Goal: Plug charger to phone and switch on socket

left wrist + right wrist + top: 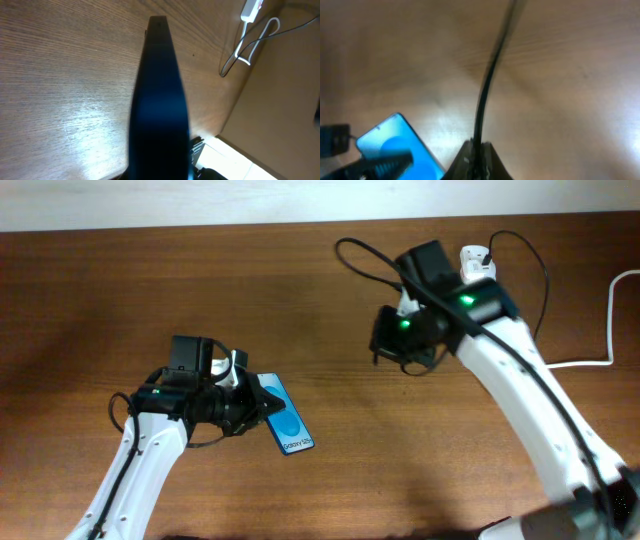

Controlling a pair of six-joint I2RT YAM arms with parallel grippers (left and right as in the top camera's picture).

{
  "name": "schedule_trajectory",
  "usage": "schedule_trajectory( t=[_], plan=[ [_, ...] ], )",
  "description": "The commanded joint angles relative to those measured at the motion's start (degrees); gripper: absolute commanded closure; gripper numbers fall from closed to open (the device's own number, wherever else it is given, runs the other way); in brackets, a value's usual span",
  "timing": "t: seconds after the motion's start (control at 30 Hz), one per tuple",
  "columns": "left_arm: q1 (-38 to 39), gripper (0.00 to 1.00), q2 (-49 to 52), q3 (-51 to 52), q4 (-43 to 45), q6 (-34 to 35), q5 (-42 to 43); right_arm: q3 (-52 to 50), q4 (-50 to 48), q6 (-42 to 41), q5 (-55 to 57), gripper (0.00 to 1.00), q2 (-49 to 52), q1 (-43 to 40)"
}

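Observation:
The phone (291,426), its screen bright blue, is tilted over the table at the lower left with my left gripper (262,408) shut on its left long edge. The left wrist view shows the phone (159,100) edge-on as a dark slab. My right gripper (386,348) hovers right of centre, shut on the thin black charger (487,85) cable, which runs forward out of the jaws (477,156). The connector tip is not visible. In the right wrist view the phone (395,147) sits at the lower left. The white socket (478,262) lies at the far edge, behind the right arm.
A thick white cord (610,320) runs from the socket along the right side. A thin black cable loop (352,252) at the back, left of the right arm, is that arm's own cable. The socket (252,9) and looped cables (250,47) show far off in the left wrist view.

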State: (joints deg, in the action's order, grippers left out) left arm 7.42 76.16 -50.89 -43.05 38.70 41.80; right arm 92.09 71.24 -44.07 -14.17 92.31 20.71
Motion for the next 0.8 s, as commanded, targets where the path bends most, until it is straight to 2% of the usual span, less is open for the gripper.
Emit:
schedule_trajectory(
  t=[0.0,0.07,0.17,0.23,0.33,0.47,0.53,0.57,0.67,0.77],
  plan=[
    [0.02,1.00,-1.27,-1.31,0.33,0.57,1.95,-0.31,11.15,-26.69,7.65,0.96,-3.37,-0.11],
    [0.02,1.00,-1.27,-1.31,0.33,0.57,1.95,-1.20,15.17,-35.08,7.78,0.95,-3.17,0.04],
    [0.02,1.00,-1.27,-1.31,0.33,0.57,1.95,-7.08,11.89,-43.56,7.02,0.96,-2.67,1.31],
    [0.02,1.00,-1.27,-1.31,0.33,0.59,1.95,-14.49,3.13,-49.57,1.16,0.96,-2.64,3.06],
    [0.02,1.00,-1.27,-1.31,0.33,0.81,2.14,-22.53,-14.82,-56.13,0.70,0.96,-2.47,4.79],
    [0.02,1.00,-1.27,-1.31,0.35,0.79,2.10,-24.06,-25.90,-55.95,0.42,0.94,-1.18,4.85],
    [0.02,1.00,-1.27,-1.31,0.35,0.79,2.10,-24.06,-28.65,-52.11,0.92,0.89,-0.87,4.83],
    [0.02,1.00,-1.27,-1.31,0.35,0.79,2.10,-24.04,-30.64,-48.94,1.86,0.73,-0.87,4.81],
    [0.02,1.00,-1.27,-1.31,0.35,0.79,2.10,-23.30,-36.28,-39.71,1.81,0.44,-0.87,4.28],
    [0.02,1.00,-1.27,-1.31,0.33,0.79,2.10,-19.17,-37.31,-18.64,5.92,0.36,-0.87,4.28]
  ],
)
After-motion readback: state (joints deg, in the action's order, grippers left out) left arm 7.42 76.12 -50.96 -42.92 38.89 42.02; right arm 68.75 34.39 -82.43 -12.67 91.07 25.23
